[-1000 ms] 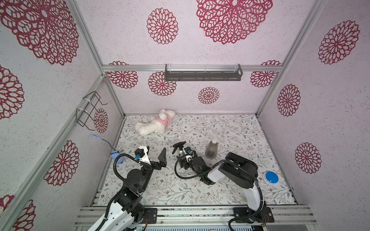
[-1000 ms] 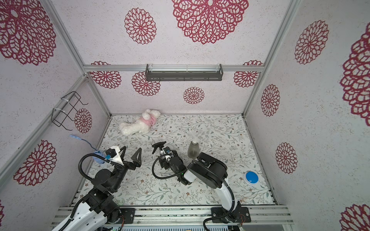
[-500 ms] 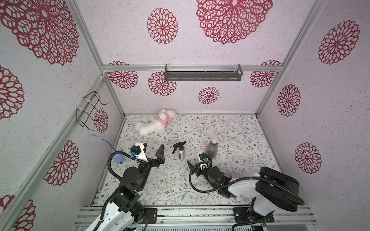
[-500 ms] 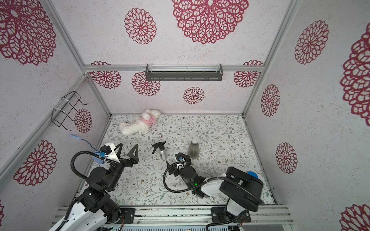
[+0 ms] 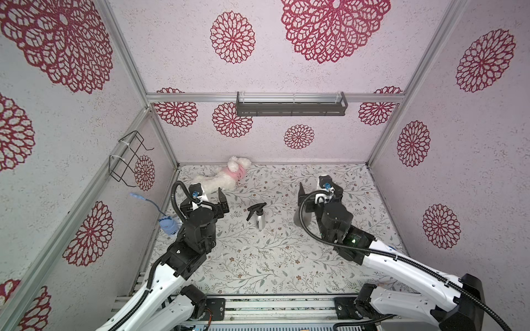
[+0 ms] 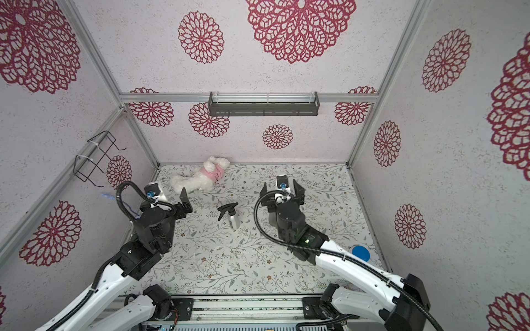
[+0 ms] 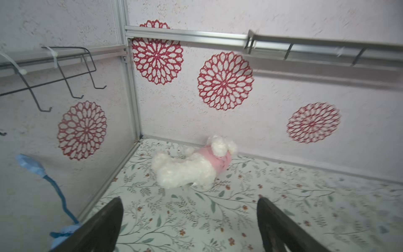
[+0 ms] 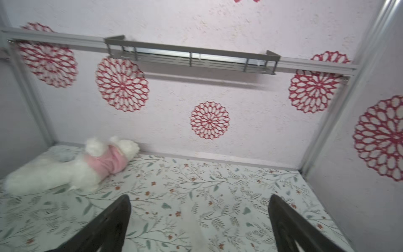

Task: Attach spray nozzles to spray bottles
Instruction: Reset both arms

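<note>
No text, label or number is legible; any print on the silver bottle (image 5: pixel 260 222) is too small

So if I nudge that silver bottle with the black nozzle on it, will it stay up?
Probably not reliably. The silver bottle stands upright and slim on the floral mat, so its footing looks narrow. The black nozzle overhangs to one side, likely making it top-heavy. Its smooth metal looks slippery, and once tipped the cylinder could roll.
</note>
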{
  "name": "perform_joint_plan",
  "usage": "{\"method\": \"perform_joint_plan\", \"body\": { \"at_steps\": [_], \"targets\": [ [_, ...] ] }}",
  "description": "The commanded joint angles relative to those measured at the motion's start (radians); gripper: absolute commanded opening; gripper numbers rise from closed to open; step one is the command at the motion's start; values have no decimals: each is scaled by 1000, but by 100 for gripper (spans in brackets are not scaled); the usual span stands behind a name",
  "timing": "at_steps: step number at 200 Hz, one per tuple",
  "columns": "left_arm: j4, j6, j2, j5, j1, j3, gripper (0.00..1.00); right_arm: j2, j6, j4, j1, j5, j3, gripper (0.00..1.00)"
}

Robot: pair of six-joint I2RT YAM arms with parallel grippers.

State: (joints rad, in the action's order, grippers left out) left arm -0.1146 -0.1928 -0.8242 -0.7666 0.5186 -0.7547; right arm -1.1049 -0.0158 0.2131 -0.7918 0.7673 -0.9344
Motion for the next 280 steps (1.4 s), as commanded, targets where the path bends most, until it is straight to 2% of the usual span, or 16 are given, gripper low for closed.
{"method": "perform_joint_plan", "body": {
  "at_steps": [1,15,25,44,58,87,117,124,141,158,176,189,200,227,251,280],
  "targets": [
    [113,165,-22,79,-143,77,97,24,46,-180,282,-153,-11,99],
    [228,94,-49,91,-281,153,97,21,-52,-14,449,-279,79,99],
    [295,65,-66,211,-390,204,97,0,-97,90,536,-320,128,99],
    [414,-52,-147,426,-613,280,97,-77,-54,168,701,-475,177,99],
    [548,-97,-245,525,-698,326,97,-113,-72,254,757,-561,246,99],
    [814,-63,-472,567,-704,377,97,-182,-23,455,806,-585,389,99],
    [956,-53,-589,546,-706,400,97,-254,-16,636,813,-649,503,99],
    [1008,-41,-627,579,-705,405,97,-241,-21,596,811,-651,497,99],
    [1185,8,-741,610,-692,418,97,-227,-21,656,812,-638,535,99],
    [979,-7,-682,603,-686,370,97,-207,-9,634,812,-647,543,99],
    [1021,19,-725,610,-675,351,97,-180,38,598,807,-648,573,99],
    [939,22,-703,587,-660,330,97,-251,62,711,808,-652,622,99],
    [951,35,-716,579,-649,323,97,-308,26,790,797,-693,636,99],
    [927,42,-710,565,-639,318,97,-438,41,1031,782,-585,694,99],
    [932,43,-711,563,-639,320,97,-423,64,992,767,-486,688,99],
    [931,44,-711,564,-639,319,97,-432,66,1005,768,-480,687,99]
  ]
}}
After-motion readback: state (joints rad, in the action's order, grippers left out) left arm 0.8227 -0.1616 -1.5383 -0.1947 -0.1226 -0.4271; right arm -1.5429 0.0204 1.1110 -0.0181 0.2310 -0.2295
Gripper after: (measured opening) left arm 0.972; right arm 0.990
